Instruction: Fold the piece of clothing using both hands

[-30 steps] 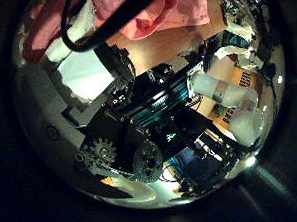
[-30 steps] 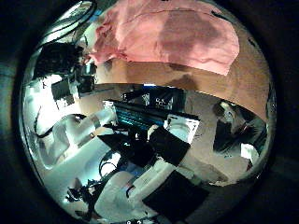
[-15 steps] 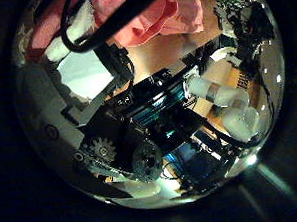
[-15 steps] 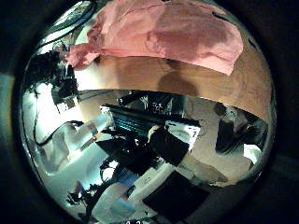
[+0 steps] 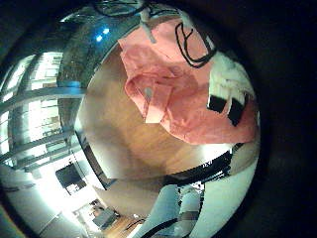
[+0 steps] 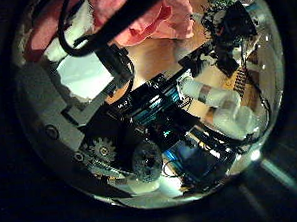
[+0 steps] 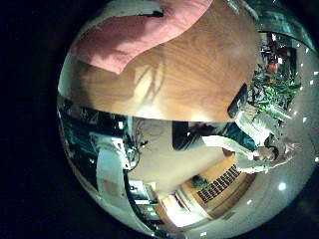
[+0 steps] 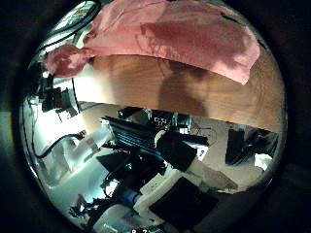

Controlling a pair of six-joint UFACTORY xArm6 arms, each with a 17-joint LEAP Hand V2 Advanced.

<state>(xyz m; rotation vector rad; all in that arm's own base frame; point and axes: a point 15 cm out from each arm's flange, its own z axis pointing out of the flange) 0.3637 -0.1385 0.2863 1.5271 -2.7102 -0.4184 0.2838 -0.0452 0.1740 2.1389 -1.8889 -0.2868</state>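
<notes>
Hovering over the pink garment [image 8: 170,39] spread on the bench [image 8: 185,92] for folding, we cannot tell either robot hand's finger state.

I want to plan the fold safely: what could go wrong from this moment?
1. The garment lies bunched and creased on the table, so a fold may come out uneven.
2. One end seems to reach the table's edge; a pull could perhaps drag it off.
</notes>
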